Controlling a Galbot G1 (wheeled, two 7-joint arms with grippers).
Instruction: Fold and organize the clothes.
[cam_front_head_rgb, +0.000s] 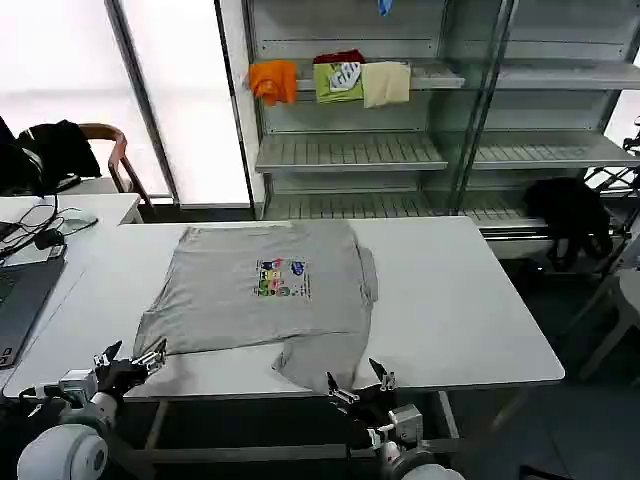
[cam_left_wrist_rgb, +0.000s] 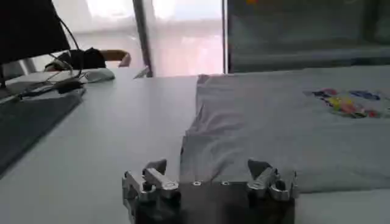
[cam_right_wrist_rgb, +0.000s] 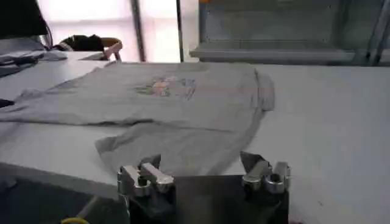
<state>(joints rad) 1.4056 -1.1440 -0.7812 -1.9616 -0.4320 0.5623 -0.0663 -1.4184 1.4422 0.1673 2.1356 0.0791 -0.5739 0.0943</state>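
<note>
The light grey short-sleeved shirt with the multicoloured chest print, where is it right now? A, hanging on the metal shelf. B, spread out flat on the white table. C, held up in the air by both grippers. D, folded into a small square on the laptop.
B: the light grey short-sleeved shirt lies spread on the white table, print up, while the left gripper and right gripper sit open at the near edge, holding nothing.

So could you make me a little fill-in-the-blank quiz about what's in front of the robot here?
1. The grey shirt lies spread on a white ____.
2. Both the left pincer and the right pincer are ____, holding nothing.
3. The shelf behind holds an orange, a green and a ____ folded garment.

Missing words: table; open; cream
</note>
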